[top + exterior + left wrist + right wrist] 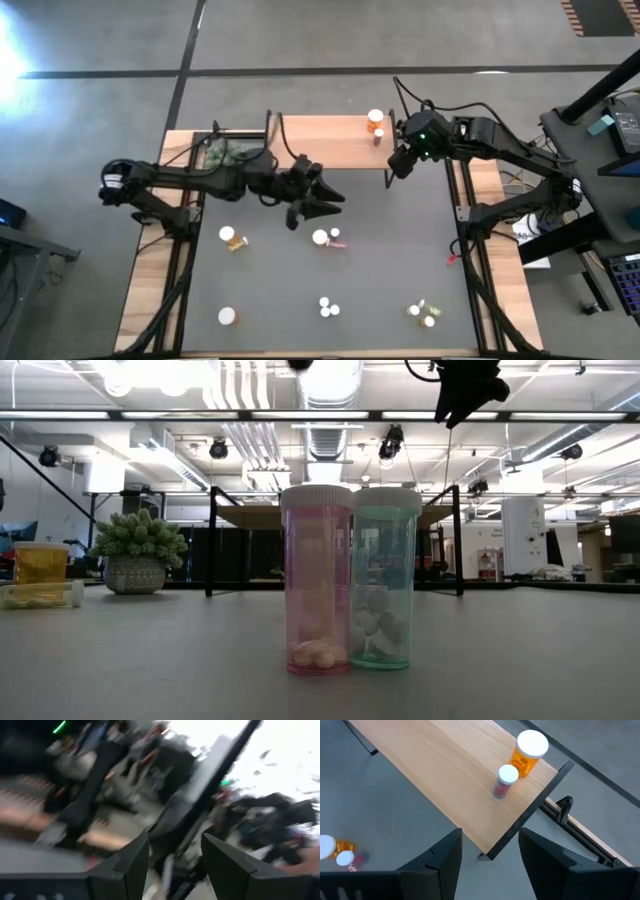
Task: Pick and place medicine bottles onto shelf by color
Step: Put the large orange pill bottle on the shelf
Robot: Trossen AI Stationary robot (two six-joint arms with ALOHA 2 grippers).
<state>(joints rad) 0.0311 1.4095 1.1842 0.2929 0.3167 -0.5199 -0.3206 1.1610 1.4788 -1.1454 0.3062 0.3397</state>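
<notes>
The light-wood shelf (320, 142) stands at the mat's far edge. On its right end stand a big orange bottle (530, 751) and a small white-capped bottle (505, 781); both also show in the high view, the orange one (375, 118) and the small one (379, 134). My right gripper (487, 851) is open and empty, above the mat by the shelf's right near corner (400, 165). My left gripper (325, 202) is open and empty, over the mat's middle, near a white-capped bottle (321, 238) with a pink one (338, 241) beside it. Other bottles stand or lie on the mat at left (230, 237), near left (227, 316), near middle (327, 307) and near right (421, 312).
A green plant in a pot (138, 550) stands beside the shelf's left end (225, 152). A pink bottle (318, 585) and a pale green bottle (385, 585) stand close to the low camera. The dark mat (400, 260) has free room between the bottles.
</notes>
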